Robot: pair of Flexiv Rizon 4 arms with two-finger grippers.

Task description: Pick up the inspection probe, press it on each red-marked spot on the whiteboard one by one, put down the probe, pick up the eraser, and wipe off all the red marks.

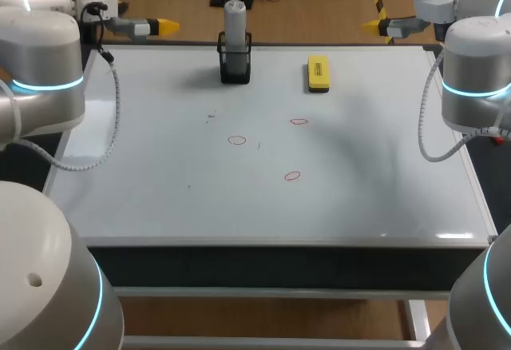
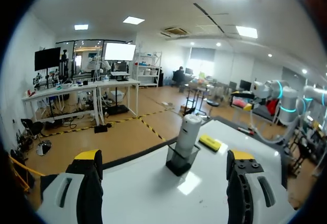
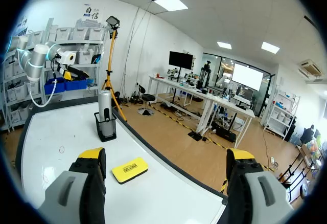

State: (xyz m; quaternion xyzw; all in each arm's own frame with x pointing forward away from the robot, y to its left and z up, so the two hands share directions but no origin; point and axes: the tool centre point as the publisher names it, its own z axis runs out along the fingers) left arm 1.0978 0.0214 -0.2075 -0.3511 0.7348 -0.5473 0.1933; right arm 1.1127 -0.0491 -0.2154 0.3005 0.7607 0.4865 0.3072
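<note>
The grey inspection probe (image 1: 235, 24) stands upright in a black mesh holder (image 1: 235, 64) at the back middle of the whiteboard (image 1: 160, 174). The yellow eraser (image 1: 318, 73) lies to its right. Three red rings are drawn mid-board (image 1: 237, 140), (image 1: 299, 121), (image 1: 292, 176). My left gripper (image 1: 164, 25) hovers open at the back left corner; in the left wrist view the probe (image 2: 187, 134) and the eraser (image 2: 210, 142) lie ahead of its empty fingers (image 2: 88, 183). My right gripper (image 1: 374, 24) is open at the back right; the eraser (image 3: 130, 169) and the probe (image 3: 104, 110) lie ahead of it.
The whiteboard's front edge (image 1: 263, 243) and right edge (image 1: 467, 170) drop off to the table frame. Grey cable loops hang from both arms over the board's sides (image 1: 112, 118), (image 1: 427, 138).
</note>
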